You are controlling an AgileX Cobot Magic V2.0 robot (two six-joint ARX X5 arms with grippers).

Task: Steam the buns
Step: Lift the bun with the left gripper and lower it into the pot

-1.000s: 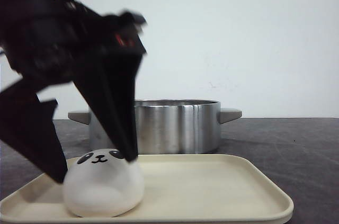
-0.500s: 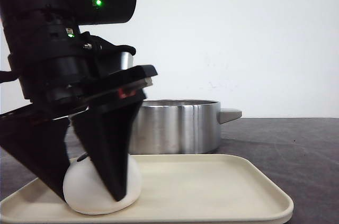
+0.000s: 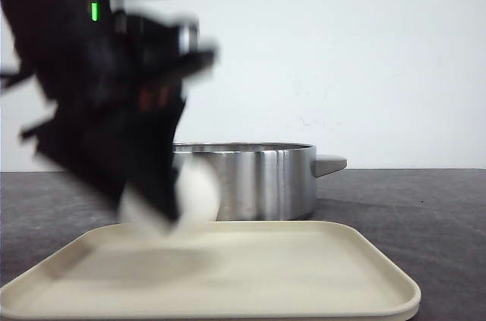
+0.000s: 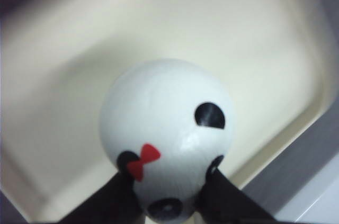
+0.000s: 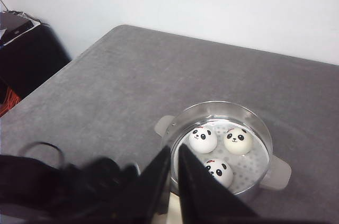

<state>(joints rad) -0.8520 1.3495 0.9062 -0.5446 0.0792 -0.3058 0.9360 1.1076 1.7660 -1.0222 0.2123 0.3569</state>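
Observation:
My left gripper (image 3: 163, 203) is shut on a white panda bun (image 3: 196, 193) and holds it above the cream tray (image 3: 304, 275), in front of the steel pot (image 3: 258, 180); the arm is blurred by motion. In the left wrist view the bun (image 4: 167, 123), with a red bow, sits between both black fingers (image 4: 114, 203) over the tray (image 4: 79, 49). My right gripper (image 5: 174, 151) is shut and empty, high above the table. Below it the pot (image 5: 217, 106) holds three panda buns (image 5: 203, 139), (image 5: 238, 141), (image 5: 219, 171) on a perforated steamer plate.
The dark grey table (image 5: 116, 81) runs to a white wall. The pot has side handles (image 3: 330, 163). The left arm shows as a black blurred mass (image 5: 69, 187) in the right wrist view. Black equipment (image 5: 21, 49) stands off the table's edge.
The left gripper closed round the bun on the tray and has lifted it up and to the right, toward the pot. The tray is now bare.

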